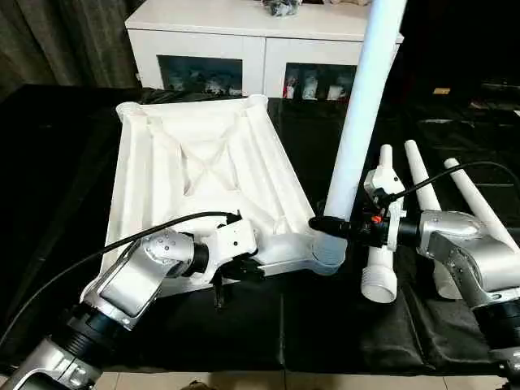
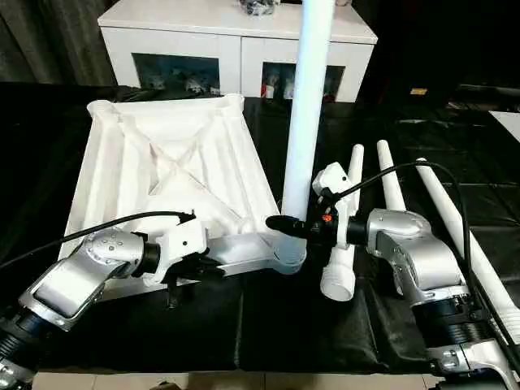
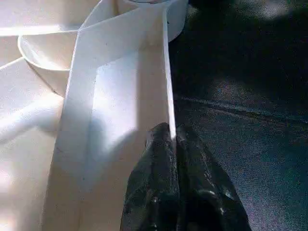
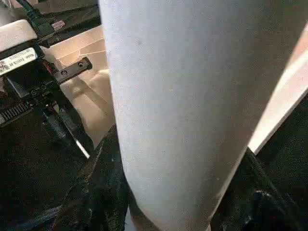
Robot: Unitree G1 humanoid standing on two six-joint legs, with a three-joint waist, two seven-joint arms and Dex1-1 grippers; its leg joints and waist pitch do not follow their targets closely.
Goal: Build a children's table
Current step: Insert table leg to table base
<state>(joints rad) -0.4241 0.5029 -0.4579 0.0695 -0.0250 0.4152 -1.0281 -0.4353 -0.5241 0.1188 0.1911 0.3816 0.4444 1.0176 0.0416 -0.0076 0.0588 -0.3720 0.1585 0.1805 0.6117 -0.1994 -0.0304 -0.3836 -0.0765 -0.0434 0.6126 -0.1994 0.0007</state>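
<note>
Desk [image 1: 244,333]: covered in black sheeting, wrinkled, glossy highlights. White cabinet [image 1: 252,36] at 12 o'clock behind the desk; two glass doors, small items inside, not identifiable. Dark object on cabinet top, unclear. Dark curtain [image 1: 49,41] at 10 o'clock. Light floor strip at 6 o'clock.

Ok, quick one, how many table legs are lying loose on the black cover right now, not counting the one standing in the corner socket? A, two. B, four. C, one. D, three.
D: three white legs lie side by side on the black cover at the robot's right, while a fourth leg stands upright in the tabletop's near corner socket, gripped by the right gripper.
</note>
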